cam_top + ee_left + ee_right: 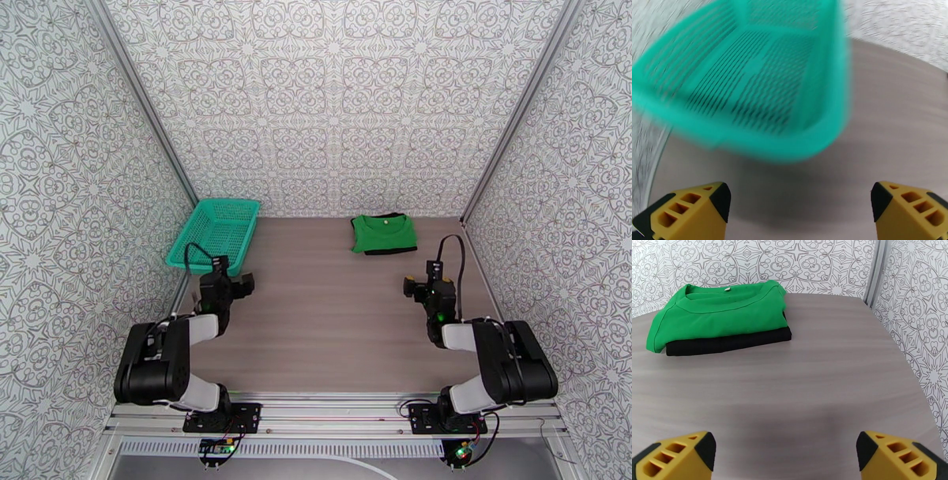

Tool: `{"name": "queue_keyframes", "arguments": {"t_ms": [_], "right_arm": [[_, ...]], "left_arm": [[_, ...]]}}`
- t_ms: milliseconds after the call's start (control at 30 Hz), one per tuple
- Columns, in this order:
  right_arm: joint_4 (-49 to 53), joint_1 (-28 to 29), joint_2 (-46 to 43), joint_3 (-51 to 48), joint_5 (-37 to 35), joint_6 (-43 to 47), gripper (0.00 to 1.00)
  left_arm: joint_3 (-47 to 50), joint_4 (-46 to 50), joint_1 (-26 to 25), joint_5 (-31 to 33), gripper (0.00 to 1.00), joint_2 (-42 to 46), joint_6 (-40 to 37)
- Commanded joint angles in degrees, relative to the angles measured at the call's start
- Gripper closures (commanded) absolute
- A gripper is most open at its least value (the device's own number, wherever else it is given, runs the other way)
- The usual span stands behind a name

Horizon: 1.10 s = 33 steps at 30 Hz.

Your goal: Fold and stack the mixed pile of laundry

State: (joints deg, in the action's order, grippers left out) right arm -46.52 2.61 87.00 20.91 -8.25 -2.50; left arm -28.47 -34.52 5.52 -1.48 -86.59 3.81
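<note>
Both sets of jaws are wide open and empty on the near side: left gripper (pixel 800 209) faces the basket (pixel 829 118) at far left, right gripper (pixel 786 457) faces bare table (pixel 809 378). Far right, green shirt (pixel 717 315) lies folded on the black shirt (pixel 726 343), black edge showing along the near side. Looks stacked to me, so park both arms clear and don't nudge the shirts.

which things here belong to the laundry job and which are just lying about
Job:
- green T-shirt, folded, on top
- black garment, folded, underneath

Lying about:
- basket, far left, apart from the stack
</note>
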Motion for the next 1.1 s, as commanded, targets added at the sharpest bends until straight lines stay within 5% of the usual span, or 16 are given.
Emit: {"name": "queue_keyframes", "arguments": {"t_ms": [0, 100, 233, 433, 1067], "right_arm": [[-4.3, -0.42, 0.29, 0.95, 1.14, 0.74, 0.01], [-3.98, -0.41, 0.15, 1.06, 1.11, 0.92, 0.01], [-3.59, -0.4, 0.02, 1.07, 1.05, 0.92, 0.01], [-3.66, -0.39, 0.03, 1.02, 1.11, 0.92, 0.01], [-3.18, -0.65, -0.11, 1.31, 1.97, 0.76, 0.01]], "left_arm": [[0.33, -3.35, 0.29, -0.83, 0.01, 0.25, -2.81], [8.71, -22.68, -0.45, 2.48, 0.01, -2.97, -2.9], [11.45, -27.29, -3.96, 9.05, 0.01, -2.47, -5.05], [6.69, -17.11, -3.41, 8.92, 0.0, -1.83, -4.21], [5.99, -15.4, -1.13, 2.63, 0.01, -1.74, -3.6]]}}
